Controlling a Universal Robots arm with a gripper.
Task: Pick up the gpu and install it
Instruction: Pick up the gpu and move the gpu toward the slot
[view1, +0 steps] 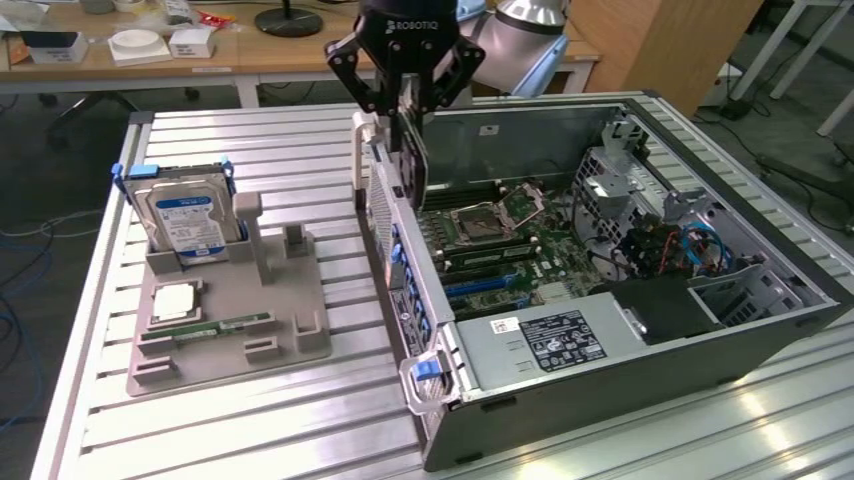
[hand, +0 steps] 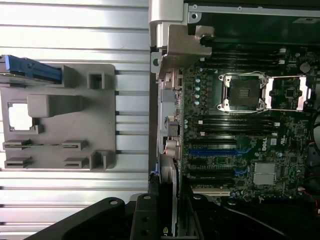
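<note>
Card (view1: 408, 160) hangs upright, pinched in my pincer (view1: 407, 105), above the rear wall of the computer case (view1: 627, 375), edge down, likely for its slots.

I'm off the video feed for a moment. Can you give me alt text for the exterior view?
The gripper holds the gpu on edge over the open computer case, along its wall nearest the grey fixture, with the motherboard exposed below. The fixture, at the exterior view's left, carries an upright hard drive.
</note>
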